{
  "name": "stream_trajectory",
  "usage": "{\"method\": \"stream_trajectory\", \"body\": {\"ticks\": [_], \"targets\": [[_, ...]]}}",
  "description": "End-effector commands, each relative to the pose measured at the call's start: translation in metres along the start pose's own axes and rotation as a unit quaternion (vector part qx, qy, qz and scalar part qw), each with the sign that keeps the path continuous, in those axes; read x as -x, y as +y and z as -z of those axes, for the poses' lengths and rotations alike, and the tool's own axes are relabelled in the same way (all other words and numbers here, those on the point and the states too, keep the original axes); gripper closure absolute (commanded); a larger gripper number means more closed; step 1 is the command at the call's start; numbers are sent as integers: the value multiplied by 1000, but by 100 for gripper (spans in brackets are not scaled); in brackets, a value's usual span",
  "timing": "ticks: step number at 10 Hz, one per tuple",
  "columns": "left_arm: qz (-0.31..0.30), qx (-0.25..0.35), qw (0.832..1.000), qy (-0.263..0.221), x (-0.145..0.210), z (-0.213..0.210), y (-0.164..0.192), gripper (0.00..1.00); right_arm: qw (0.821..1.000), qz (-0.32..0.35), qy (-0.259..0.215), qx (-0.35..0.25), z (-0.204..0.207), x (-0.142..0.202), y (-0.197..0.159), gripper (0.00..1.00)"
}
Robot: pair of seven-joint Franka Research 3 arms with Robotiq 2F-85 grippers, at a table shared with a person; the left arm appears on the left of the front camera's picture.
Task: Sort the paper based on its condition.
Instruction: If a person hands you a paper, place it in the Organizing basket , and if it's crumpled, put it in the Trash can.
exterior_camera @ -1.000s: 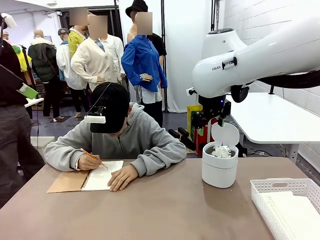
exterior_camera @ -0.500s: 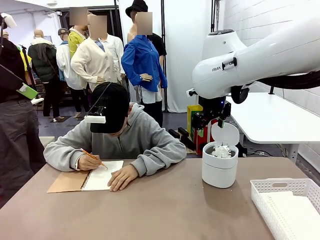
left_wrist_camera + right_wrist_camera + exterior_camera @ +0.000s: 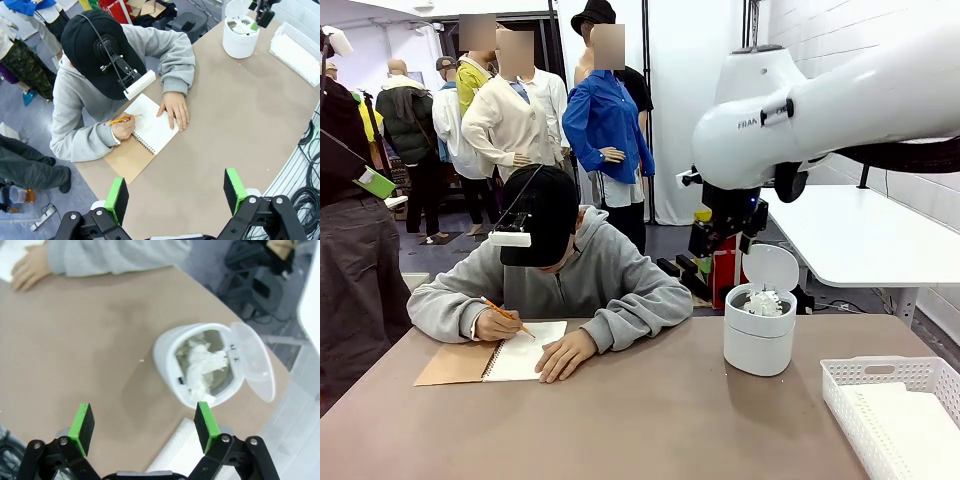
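Front view: my right arm (image 3: 820, 110) enters from three o'clock and bends down toward the white bin (image 3: 759, 335), which stands on the brown table (image 3: 650, 420) at about four o'clock of the frame's centre. My right gripper (image 3: 720, 240) hangs above and just left of the bin; its jaw state cannot be read from this side. The bin's round lid (image 3: 770, 267) stands tipped up, and crumpled paper (image 3: 762, 303) shows at the rim. A white basket (image 3: 880, 385) sits at the five o'clock corner with flat sheets (image 3: 910, 430) lying in it. At nine o'clock a person in a grey sweatshirt writes with a pencil (image 3: 505, 316) in a spiral notebook (image 3: 525, 350), the other hand (image 3: 563, 355) flat on the page.

Left wrist view: my left gripper (image 3: 175, 192) is released, its two green pads (image 3: 118, 199) set wide apart over bare table at six o'clock, grasping nothing. The notebook lies near centre under the person's hands; the bin with its wad of paper stands at one o'clock, the basket at two o'clock.

Right wrist view: my right gripper (image 3: 145, 425) is released, green pads (image 3: 83, 422) spread wide and empty. The open bin lies between twelve and two o'clock of the pads, crumpled paper piled inside it, lid swung out toward three o'clock. An edge of the flat sheets shows at six o'clock between the fingers.
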State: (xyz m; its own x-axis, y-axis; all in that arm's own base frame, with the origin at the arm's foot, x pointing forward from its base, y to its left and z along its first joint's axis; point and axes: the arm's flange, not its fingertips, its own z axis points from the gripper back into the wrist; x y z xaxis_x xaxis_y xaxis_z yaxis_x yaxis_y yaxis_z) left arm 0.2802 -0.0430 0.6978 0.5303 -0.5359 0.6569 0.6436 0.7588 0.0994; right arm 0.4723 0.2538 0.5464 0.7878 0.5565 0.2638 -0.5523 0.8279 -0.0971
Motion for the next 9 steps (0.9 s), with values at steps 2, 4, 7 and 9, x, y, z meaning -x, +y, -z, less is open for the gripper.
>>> {"method": "stream_trajectory", "body": {"ticks": [2,4,7,9], "targets": [[-1,0,1000,-1,1,0,0,0,997,-6,-40,-70,-40,10,24,0],[-1,0,1000,-1,1,0,0,0,989,-20,-68,-128,-71,-4,43,0],[-1,0,1000,-1,1,0,0,0,980,-13,-122,-156,-120,-17,64,0],[-1,0,1000,-1,1,0,0,0,974,-26,-141,-173,-144,-12,72,0]]}}
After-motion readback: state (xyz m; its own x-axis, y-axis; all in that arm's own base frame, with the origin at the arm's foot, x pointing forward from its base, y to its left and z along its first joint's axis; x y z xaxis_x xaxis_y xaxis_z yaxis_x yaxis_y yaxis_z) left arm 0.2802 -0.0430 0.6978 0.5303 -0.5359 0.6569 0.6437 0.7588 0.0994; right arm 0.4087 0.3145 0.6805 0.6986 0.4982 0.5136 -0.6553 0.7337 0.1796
